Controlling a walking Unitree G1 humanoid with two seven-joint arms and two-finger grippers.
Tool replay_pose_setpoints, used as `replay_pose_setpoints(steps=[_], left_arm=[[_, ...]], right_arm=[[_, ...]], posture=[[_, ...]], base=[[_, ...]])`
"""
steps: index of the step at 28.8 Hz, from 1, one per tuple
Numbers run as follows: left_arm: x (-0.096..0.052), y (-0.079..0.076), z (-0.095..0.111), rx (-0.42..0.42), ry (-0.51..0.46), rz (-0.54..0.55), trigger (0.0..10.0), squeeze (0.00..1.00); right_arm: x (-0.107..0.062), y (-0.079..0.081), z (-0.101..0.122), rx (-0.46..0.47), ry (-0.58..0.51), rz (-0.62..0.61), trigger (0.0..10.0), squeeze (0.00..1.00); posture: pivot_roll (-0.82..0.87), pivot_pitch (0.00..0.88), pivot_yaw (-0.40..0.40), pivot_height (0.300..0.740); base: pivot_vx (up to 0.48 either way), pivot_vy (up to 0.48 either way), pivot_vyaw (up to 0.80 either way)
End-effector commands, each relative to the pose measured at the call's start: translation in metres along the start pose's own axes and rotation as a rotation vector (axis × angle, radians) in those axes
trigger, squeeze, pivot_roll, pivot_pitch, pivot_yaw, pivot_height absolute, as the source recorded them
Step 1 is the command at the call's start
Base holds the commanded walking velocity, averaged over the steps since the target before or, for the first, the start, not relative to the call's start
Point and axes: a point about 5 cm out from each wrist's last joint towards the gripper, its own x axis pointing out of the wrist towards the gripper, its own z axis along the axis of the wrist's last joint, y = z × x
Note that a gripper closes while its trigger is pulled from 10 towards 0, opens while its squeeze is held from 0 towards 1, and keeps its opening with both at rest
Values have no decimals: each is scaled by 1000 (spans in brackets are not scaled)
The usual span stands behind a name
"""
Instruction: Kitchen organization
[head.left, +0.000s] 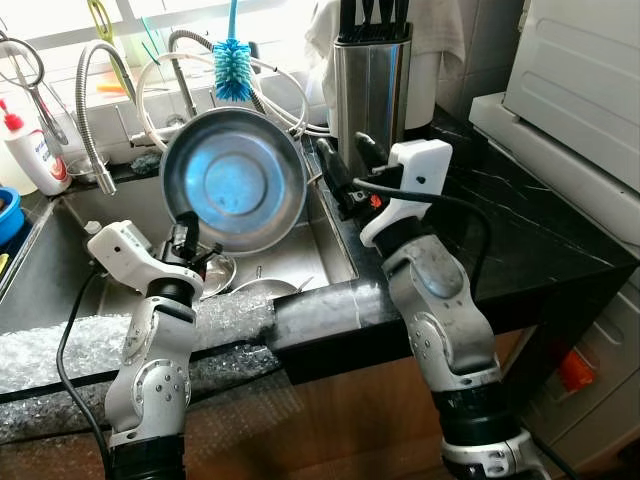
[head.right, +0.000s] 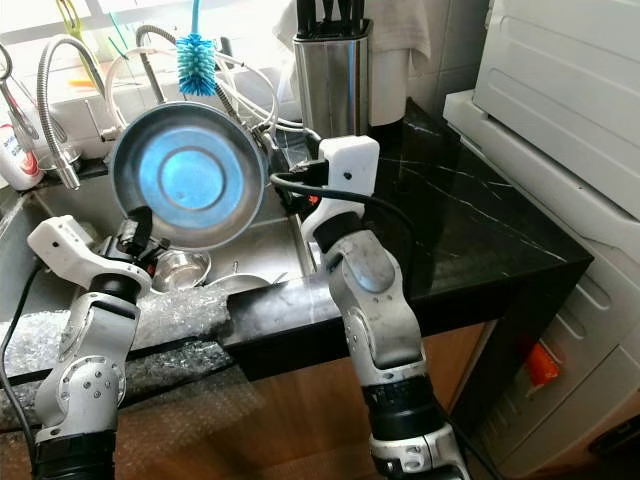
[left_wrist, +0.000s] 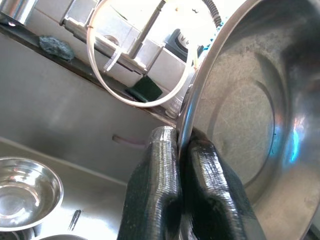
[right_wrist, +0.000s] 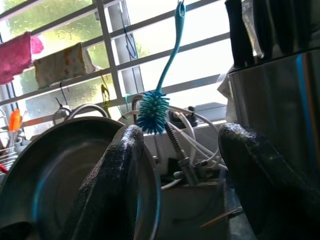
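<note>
A large steel bowl (head.left: 235, 180) is held up on edge above the sink (head.left: 322, 250), its hollow side facing me. My left gripper (head.left: 185, 240) is shut on the bowl's lower rim; the left wrist view shows both black fingers (left_wrist: 160, 165) pinching that rim (left_wrist: 187, 120). My right gripper (head.left: 348, 158) stands open just beside the bowl's right rim, over the sink's right edge. In the right wrist view one finger (right_wrist: 117, 170) lies close against the bowl (right_wrist: 55, 170) and the other is apart, with nothing between them.
A steel knife block (head.left: 372, 85) stands right behind the right gripper. A blue bottle brush (head.left: 233, 65) and faucet hoses hang behind the bowl. Small steel bowls (left_wrist: 25, 192) lie in the sink. Black counter (head.left: 520, 240) and a white appliance (head.left: 590, 80) are at right.
</note>
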Motion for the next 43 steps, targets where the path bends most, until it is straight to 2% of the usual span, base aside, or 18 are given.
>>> replay_pose_setpoints(steps=[1, 2, 4, 5, 6, 7, 8, 11, 12, 13, 23, 24, 26, 28, 36, 41, 42, 43], left_arm=[[6, -1, 14, 85, -66, 9, 10000, 0], [7, 0, 16, 114, -77, 13, 10000, 0], [11, 11, 21, 242, -85, 45, 10000, 0], [11, 11, 21, 242, -85, 45, 10000, 0], [13, 19, 22, 323, -82, 69, 10000, 0], [13, 19, 22, 323, -82, 69, 10000, 0], [15, 27, 24, 394, -86, 99, 10000, 0], [18, 35, 25, 493, -74, 128, 10000, 0], [18, 35, 25, 493, -74, 128, 10000, 0], [19, 42, 22, 572, -55, 148, 10000, 0], [31, 70, 14, 931, 48, 178, 10000, 0], [36, 71, 11, 1005, 69, 168, 10000, 0], [38, 71, 10, 1034, 81, 158, 10000, 0], [46, 67, 0, 1131, 133, 93, 10000, 0], [58, 53, -31, 1196, 288, -70, 10000, 0], [57, 52, -40, 1212, 329, -98, 10000, 0], [57, 53, -41, 1225, 338, -102, 10000, 353], [56, 54, -42, 1231, 345, -103, 10000, 459]], right_arm=[[-11, -8, -2, -51, 18, -69, 10000, 0], [-17, -12, -3, -74, 30, -102, 10000, 0], [-39, -30, -15, -153, 94, -198, 10000, 0], [-39, -30, -15, -153, 94, -198, 10000, 0], [-50, -39, -20, -177, 126, -240, 10000, 0], [-50, -39, -20, -177, 126, -240, 10000, 0], [-61, -46, -24, -186, 152, -285, 10000, 0], [-71, -52, -30, -211, 181, -327, 10000, 0], [-71, -52, -30, -211, 181, -327, 10000, 0], [-76, -53, -33, -223, 198, -344, 10000, 0], [-85, -47, -35, -242, 210, -345, 10000, 0], [-86, -46, -36, -244, 212, -343, 10000, 0], [-87, -46, -37, -245, 213, -342, 10000, 0], [-87, -44, -37, -246, 215, -343, 10000, 0], [-88, -43, -37, -244, 218, -354, 10000, 0], [-88, -43, -36, -245, 216, -358, 10000, 0], [-88, -43, -36, -244, 216, -359, 10000, 0], [-88, -43, -36, -244, 217, -359, 10000, 0]], posture=[[-63, 0, 117, 740], [-66, 0, 118, 740], [-72, 0, 120, 740], [-72, 0, 120, 740], [-81, 0, 126, 740], [-81, 0, 126, 740], [-84, 0, 127, 740], [-86, 0, 130, 740], [-86, 0, 130, 740], [-87, 0, 131, 740], [-90, 0, 134, 740], [-90, 0, 135, 740], [-92, 0, 136, 740], [-98, 0, 137, 740], [-114, 0, 145, 740], [-117, 0, 147, 740], [-115, 0, 146, 740], [-115, 0, 146, 740]], base=[[0, 0, 0], [0, 0, 0], [0, 0, 0], [0, 0, 0], [0, 0, 0], [0, 0, 0], [0, 0, 0], [0, 0, 0], [0, 0, 0], [0, 0, 0], [0, 0, 0], [0, 0, 0], [0, 0, 0], [0, 0, 0], [0, 0, 0], [0, 0, 0], [0, 0, 0], [0, 0, 0]])
